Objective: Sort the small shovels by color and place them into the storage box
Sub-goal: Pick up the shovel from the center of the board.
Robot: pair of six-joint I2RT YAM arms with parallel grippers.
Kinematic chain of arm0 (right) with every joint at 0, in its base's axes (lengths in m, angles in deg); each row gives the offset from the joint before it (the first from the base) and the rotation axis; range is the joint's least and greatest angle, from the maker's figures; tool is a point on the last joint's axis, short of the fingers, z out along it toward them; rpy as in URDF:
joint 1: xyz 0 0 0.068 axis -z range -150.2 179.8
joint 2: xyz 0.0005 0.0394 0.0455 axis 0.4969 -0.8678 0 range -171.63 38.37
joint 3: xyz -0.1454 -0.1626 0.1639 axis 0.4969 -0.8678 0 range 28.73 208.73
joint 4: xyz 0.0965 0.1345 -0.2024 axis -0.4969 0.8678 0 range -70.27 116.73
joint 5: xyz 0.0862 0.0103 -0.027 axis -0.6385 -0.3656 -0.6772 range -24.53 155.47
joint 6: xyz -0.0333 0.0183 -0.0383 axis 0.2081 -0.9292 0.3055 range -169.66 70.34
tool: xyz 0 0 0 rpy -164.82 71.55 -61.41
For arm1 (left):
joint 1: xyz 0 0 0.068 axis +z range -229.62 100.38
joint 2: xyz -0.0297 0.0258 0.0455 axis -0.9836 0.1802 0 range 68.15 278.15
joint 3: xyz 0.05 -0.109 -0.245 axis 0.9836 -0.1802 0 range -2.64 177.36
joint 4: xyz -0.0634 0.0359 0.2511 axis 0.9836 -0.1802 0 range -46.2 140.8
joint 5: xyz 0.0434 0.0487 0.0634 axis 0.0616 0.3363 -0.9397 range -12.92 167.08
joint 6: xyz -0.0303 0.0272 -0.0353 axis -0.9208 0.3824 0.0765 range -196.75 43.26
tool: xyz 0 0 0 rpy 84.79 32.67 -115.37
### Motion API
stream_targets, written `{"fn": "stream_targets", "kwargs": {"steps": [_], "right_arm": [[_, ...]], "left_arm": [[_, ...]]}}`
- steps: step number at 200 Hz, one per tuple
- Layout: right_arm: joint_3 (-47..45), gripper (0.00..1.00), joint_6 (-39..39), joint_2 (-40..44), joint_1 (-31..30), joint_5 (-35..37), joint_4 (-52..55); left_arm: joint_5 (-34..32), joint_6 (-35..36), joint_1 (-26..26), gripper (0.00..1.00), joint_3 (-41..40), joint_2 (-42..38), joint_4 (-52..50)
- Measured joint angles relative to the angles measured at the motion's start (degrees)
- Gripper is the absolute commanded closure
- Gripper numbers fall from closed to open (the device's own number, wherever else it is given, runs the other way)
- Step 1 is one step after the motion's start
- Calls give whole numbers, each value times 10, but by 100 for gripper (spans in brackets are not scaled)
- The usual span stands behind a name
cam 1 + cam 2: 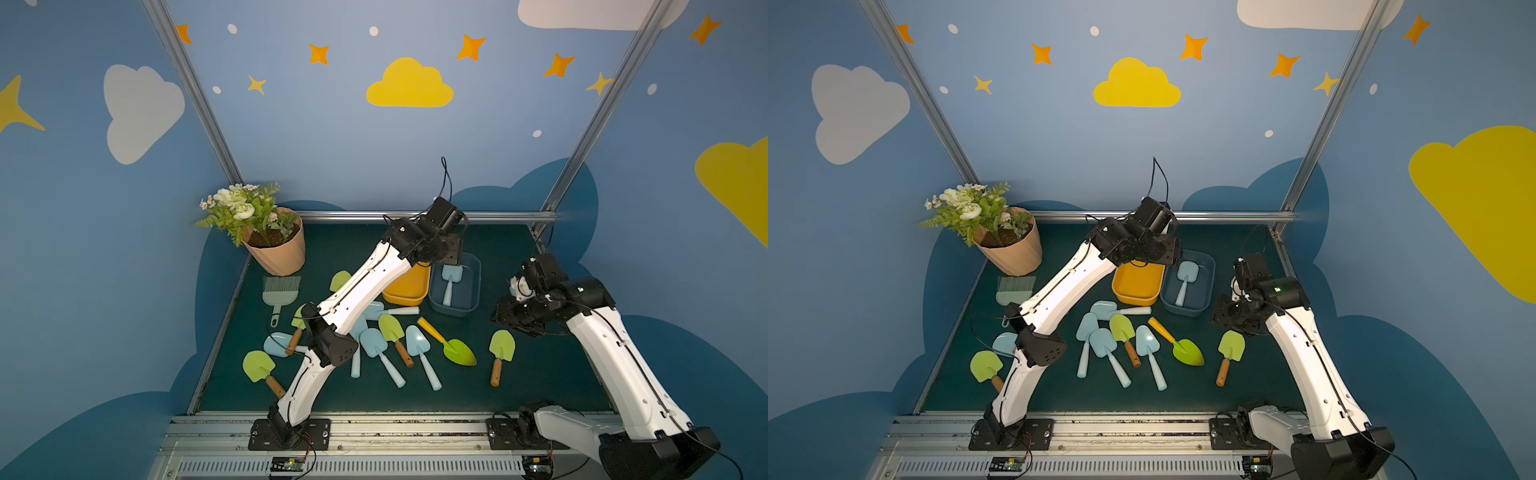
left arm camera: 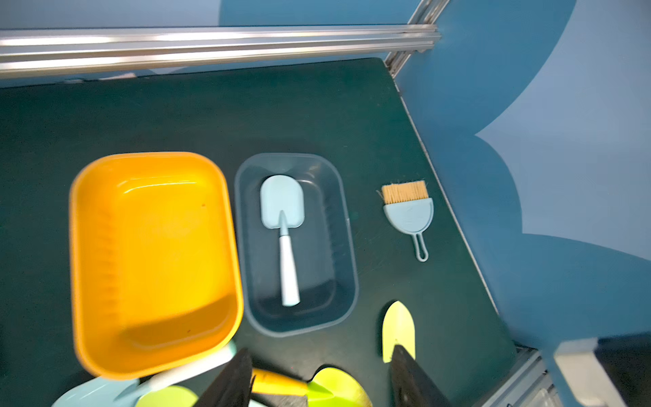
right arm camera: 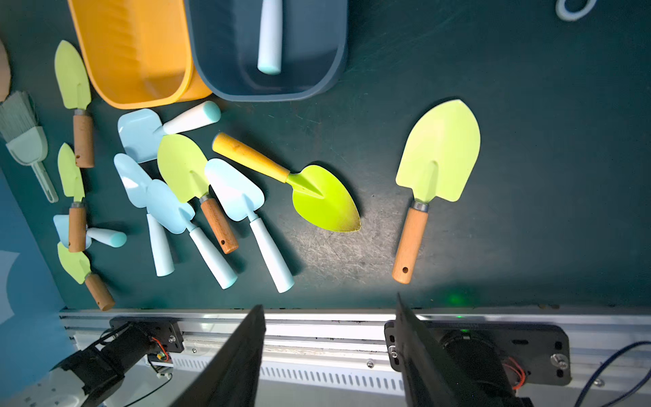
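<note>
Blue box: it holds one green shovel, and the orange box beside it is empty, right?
Not quite. The shovel in the blue box is light blue, not green; the left wrist view shows it. The orange box beside it is empty.

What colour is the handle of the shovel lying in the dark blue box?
White, on a light blue plastic shovel; clearest in the left wrist view.

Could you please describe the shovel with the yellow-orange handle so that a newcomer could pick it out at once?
On the dark green table, look in front of the orange box and blue box. The shovel lies at the right edge of the cluster there. It alone has a yellow-orange handle and a glossy, pointed lime blade.
</note>
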Motion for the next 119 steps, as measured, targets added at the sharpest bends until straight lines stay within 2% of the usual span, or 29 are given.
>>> {"fn": "stream_targets", "kwargs": {"steps": [40, 74, 93, 119], "right_arm": [[-53, 42, -49, -7, -5, 0, 6], [-102, 42, -68, -22, -7, -6, 5], [-125, 42, -76, -27, -9, -12, -2], [-153, 41, -85, -36, -11, -18, -12]], "left_arm": [[-70, -1, 9, 43, -244, -171, -40], [-88, -11, 55, 43, -462, -330, -31], [-90, -23, 87, 42, -553, -411, -29], [-91, -44, 120, 42, -636, -496, -37]]}}
